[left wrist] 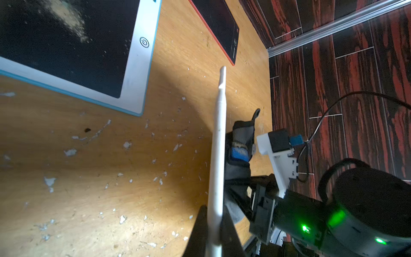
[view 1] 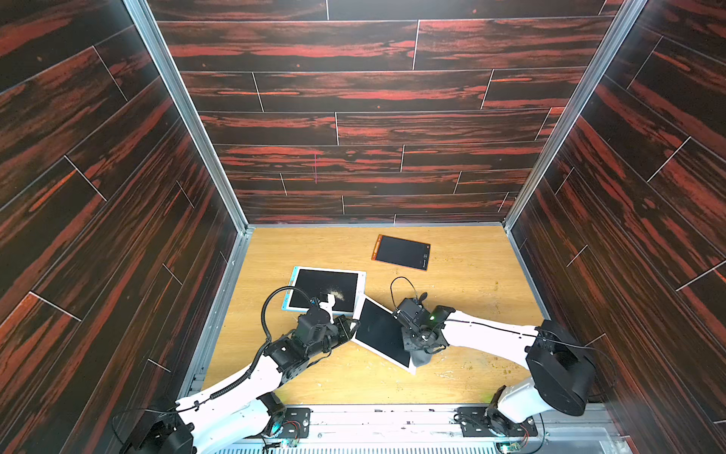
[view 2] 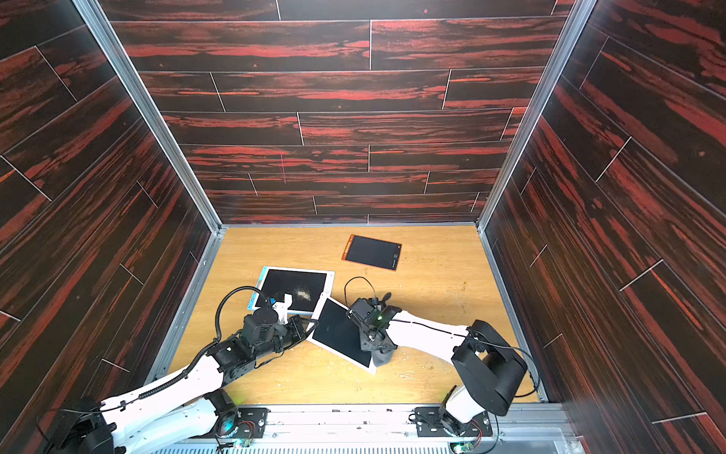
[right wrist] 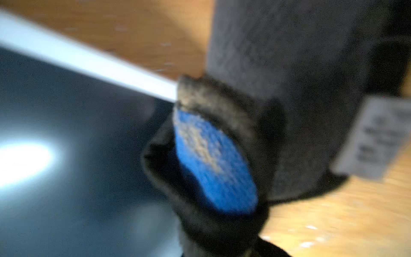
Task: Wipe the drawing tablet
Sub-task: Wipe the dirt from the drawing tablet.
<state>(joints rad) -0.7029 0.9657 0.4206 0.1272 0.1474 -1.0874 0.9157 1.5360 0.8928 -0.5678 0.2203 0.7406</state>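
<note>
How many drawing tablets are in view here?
3: orange-edged tablet far back, dusty blue-edged tablet mid-table, white tablet tilted, nearest front. None seems hidden.

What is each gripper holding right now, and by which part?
Left gripper pinches the white-framed tablet by its edge nearest that arm. Right gripper clutches a bunched grey cloth over the tablet's screen.

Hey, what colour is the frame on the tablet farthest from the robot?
Orange-red frame on the far tablet, clearest in a top view.
</note>
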